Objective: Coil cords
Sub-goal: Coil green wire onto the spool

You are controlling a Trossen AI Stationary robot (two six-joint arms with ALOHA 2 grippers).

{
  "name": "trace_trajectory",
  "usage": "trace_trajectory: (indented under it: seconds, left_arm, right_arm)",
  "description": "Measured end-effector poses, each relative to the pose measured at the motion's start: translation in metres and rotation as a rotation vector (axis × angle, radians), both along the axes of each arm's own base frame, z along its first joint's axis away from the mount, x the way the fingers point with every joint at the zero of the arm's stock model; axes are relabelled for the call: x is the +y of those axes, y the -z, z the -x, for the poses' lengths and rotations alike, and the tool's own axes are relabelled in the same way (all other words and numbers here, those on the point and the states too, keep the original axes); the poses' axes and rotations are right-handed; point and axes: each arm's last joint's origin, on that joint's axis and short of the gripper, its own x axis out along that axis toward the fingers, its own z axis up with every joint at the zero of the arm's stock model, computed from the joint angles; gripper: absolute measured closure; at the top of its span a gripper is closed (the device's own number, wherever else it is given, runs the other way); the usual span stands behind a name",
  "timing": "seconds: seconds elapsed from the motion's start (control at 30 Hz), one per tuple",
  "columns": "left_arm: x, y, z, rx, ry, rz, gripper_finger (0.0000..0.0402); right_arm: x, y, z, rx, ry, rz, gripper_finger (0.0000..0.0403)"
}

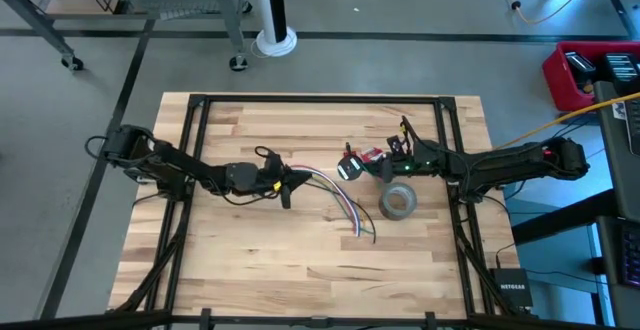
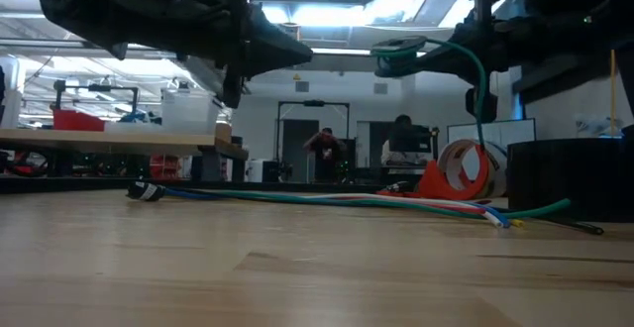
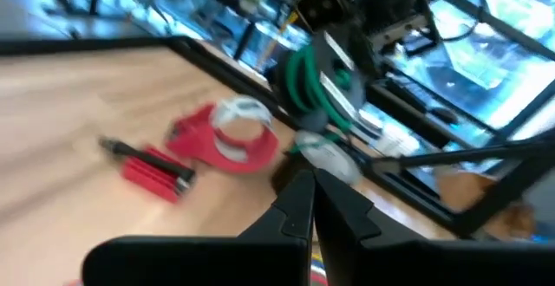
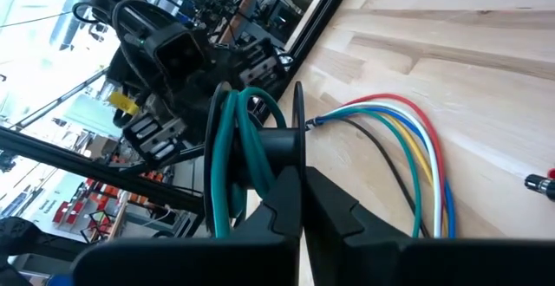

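The dark green wire (image 4: 232,160) is wound in a small coil at the tip of my right gripper (image 4: 300,186), which is shut and raised above the table's middle (image 1: 350,168). The coil (image 2: 396,48) shows in the low view too. The multicoloured cord bundle (image 1: 340,198) lies flat on the table in a curve, its strands fanned out (image 4: 416,147). My left gripper (image 1: 293,181) is shut and hovers above the bundle's left end, its fingers (image 3: 312,191) pointing at the coil (image 3: 301,78) and touching nothing. My right gripper carries the green wire's coil (image 4: 251,147) at the free ends of its shut fingers, with several turns wound round a black spool. The fingers come nearly level from the table's right. The coil is lifted clear. A tail (image 2: 482,109) hangs down, its end (image 2: 540,208) on the table.
A grey tape roll (image 1: 398,202) lies flat just to the near side of my right gripper. Small red-and-white pieces (image 1: 371,155) lie beside it toward the far edge. Black frame rails (image 1: 445,150) run along the table's sides. Bare wood lies toward the near edge.
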Motion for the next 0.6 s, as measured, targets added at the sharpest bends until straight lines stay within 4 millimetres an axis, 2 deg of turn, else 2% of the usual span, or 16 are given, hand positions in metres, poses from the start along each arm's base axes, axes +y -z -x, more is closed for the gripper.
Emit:
trace_trajectory:
  seconds: [0.2,0.5,0.6]
  left_arm:
    - [0.007,-0.004,-0.004,0.013,-0.036,-0.066,0.0386]
    - [0.009,-0.008,-0.019,0.155,-0.052,-0.003,0.0255]
    - [0.009,-0.015,-0.024,0.122,-0.049,-0.022,0.0228]
  right_arm:
    - [0.0,0.0,0.0,0.0,-0.007,-0.002,0.0398]
    - [0.0,0.0,0.0,0.001,-0.01,-0.002,0.0398]
    - [-0.001,0.0,0.0,0.001,0.03,0.005,0.0398]
